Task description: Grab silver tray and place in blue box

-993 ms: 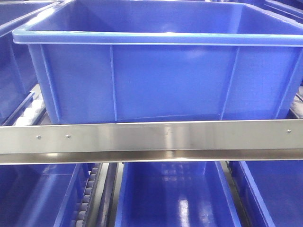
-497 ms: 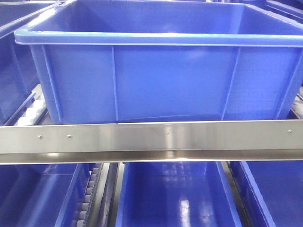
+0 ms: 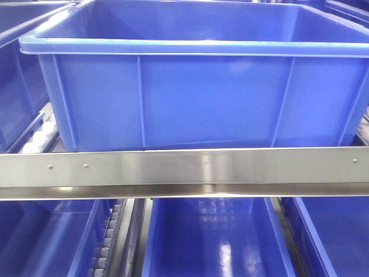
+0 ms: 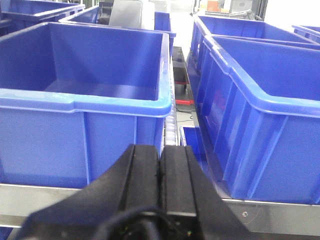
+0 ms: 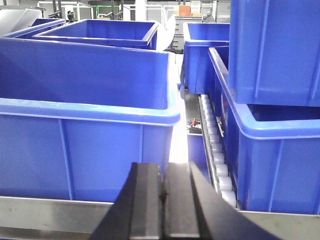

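Note:
The blue box stands on the upper rack level behind a steel rail and fills the front view; its inside looks empty as far as I can see. It looks like the same box at the right in the left wrist view and at the left in the right wrist view. My left gripper is shut with nothing in it, low in front of the rail and pointing at the gap between two crates. My right gripper is also shut and empty, just right of the box's corner. The silver tray is not clearly in view.
A steel rail runs across the rack front. More blue crates lie on the lower level and on both sides; one is stacked at right. Roller tracks run between crates. A grey metallic shape shows far back.
In the front view the blue box and the rail's screws have slid a few pixels to the right. My left gripper has moved down and to the side, and turned.

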Controlling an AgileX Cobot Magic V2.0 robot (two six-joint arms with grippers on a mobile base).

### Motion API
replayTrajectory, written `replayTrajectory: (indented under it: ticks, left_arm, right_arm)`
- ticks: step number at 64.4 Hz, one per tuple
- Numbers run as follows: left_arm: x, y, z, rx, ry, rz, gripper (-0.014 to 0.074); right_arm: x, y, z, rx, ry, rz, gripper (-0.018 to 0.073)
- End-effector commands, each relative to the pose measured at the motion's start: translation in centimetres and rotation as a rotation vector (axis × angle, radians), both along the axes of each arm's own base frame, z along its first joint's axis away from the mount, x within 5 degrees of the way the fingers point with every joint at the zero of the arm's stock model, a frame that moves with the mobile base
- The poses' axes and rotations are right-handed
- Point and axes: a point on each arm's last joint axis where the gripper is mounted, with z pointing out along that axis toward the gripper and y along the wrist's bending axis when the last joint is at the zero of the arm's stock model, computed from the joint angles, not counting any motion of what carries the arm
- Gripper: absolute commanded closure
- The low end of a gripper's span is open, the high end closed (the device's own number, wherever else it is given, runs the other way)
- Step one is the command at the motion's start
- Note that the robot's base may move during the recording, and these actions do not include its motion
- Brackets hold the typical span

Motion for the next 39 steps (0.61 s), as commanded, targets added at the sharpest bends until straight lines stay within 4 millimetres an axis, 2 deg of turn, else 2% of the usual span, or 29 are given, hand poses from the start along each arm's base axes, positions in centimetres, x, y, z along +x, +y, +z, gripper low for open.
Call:
replayTrajectory:
  ticks: [1, 39]
  left_arm:
    - [-0.33, 0.06, 1.01, -0.006, -0.116, 0.005, 0.0700]
    - [-0.32, 0.06, 0.99, -0.003, -0.114, 0.005, 0.0700]
  right_arm:
    - [-0.30, -0.02, 0.80, -0.005, -0.103, -0.004, 0.0532]
    - [-0.30, -0.02, 0.80, -0.005, -0.103, -0.004, 0.0532]
